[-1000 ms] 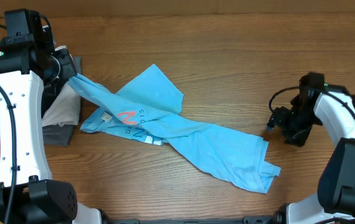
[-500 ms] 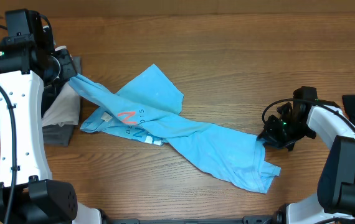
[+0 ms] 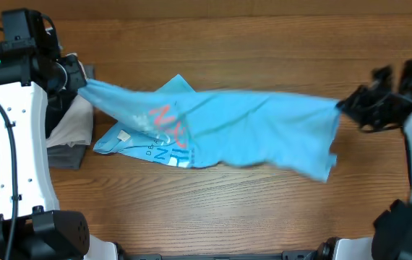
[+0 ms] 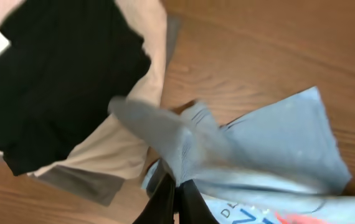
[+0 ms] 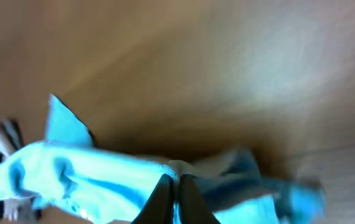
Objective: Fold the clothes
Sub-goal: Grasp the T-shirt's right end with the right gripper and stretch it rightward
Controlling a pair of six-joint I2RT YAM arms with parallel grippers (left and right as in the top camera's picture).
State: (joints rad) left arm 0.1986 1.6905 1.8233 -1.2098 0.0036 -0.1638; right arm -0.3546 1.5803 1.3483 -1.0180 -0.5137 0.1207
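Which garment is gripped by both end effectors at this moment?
The sky-blue T-shirt, stretched between the left end effector and the right end effector. The black garment, cream garment and grey garment lie piled at the left, ungripped.

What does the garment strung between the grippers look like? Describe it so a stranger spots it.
Look across the wooden table, between the left gripper and right gripper. The T-shirt stretched there is sky-blue with a red-orange mark, unlike the black, cream and grey pile at left.

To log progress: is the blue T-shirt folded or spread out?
Spread, not folded: the blue T-shirt hangs stretched between the left gripper and right gripper, both shut on it.
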